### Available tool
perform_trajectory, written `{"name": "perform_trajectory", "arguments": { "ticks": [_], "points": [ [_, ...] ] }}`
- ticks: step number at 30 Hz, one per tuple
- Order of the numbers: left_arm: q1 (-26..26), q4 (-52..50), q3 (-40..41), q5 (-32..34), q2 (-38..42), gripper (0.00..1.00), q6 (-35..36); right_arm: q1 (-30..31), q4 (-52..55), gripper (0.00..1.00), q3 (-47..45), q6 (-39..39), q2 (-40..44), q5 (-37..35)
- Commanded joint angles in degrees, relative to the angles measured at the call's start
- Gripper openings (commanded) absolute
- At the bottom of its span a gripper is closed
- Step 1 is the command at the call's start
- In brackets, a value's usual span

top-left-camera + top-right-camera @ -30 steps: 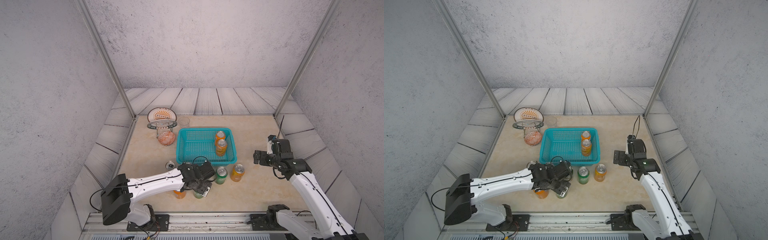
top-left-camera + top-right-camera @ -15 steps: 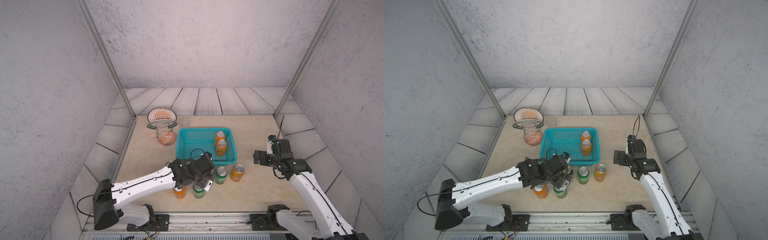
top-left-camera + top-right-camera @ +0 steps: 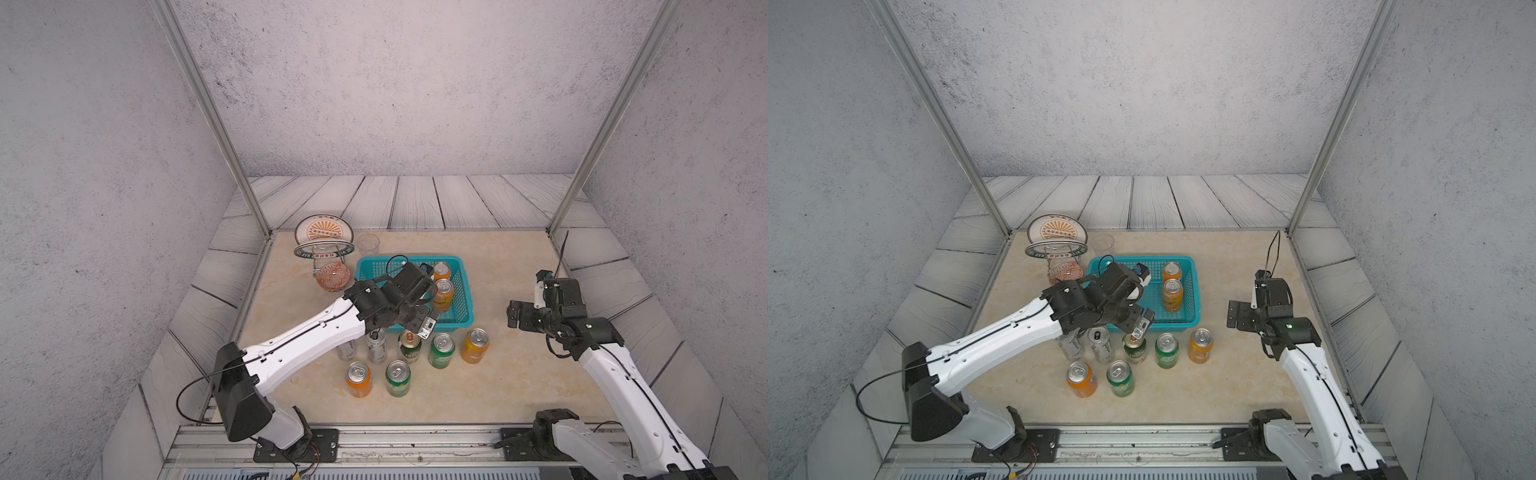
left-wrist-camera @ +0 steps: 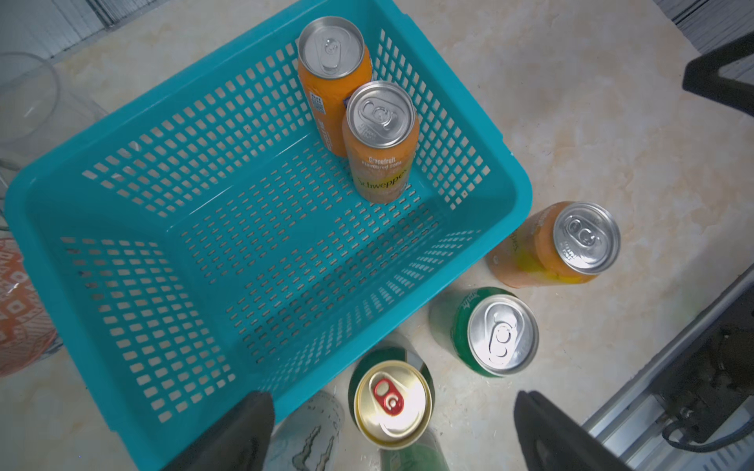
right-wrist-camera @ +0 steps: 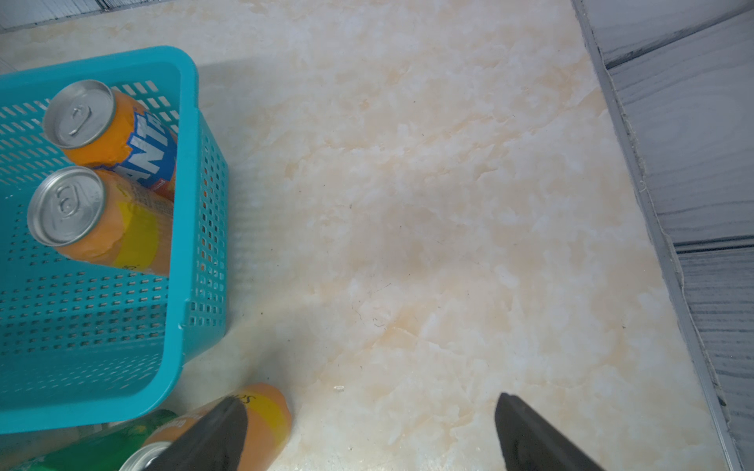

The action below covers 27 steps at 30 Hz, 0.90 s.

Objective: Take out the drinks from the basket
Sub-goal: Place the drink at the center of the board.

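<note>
Over the near rim of the basket (image 4: 526, 191), left gripper (image 4: 391, 403) gapes empty; right gripper (image 5: 369, 401), spread, hovers above open table (image 5: 408, 204)

Left arm (image 3: 307, 336) reaches out low and diagonal, wrist above the near edge of the basket (image 3: 453, 322). Left gripper (image 4: 391, 412) points down, jaws wide apart, gripping nothing. Right arm (image 3: 615, 365) is elbow-up, well to the right of the basket. Right gripper (image 5: 367, 407) has its jaws wide and empty.

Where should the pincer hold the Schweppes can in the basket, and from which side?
Probably from above, around the upper body of the Schweppes can, below its lid: it stands upright, and the Fanta can and basket wall crowd two sides.
</note>
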<state>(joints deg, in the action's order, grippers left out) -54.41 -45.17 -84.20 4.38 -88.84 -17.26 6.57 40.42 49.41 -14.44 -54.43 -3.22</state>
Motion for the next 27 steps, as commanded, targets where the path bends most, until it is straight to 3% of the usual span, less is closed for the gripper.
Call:
{"name": "perform_trajectory", "arguments": {
  "ticks": [1,15,27],
  "points": [
    [1.2,0.4,-4.5,-2.5,-4.2,0.99,3.1,-0.2,0.4,0.99,0.0,0.5,-0.1,-0.7],
    [3.9,2.2,-20.6,-3.3,-23.9,0.99,3.6,-0.2,0.3,1.0,0.0,0.4,0.1,-0.5],
    [4.8,2.2,-28.6,-1.8,-33.3,0.99,2.5,-0.3,0.3,1.0,-0.1,0.4,0.1,-0.3]
  ]
}}
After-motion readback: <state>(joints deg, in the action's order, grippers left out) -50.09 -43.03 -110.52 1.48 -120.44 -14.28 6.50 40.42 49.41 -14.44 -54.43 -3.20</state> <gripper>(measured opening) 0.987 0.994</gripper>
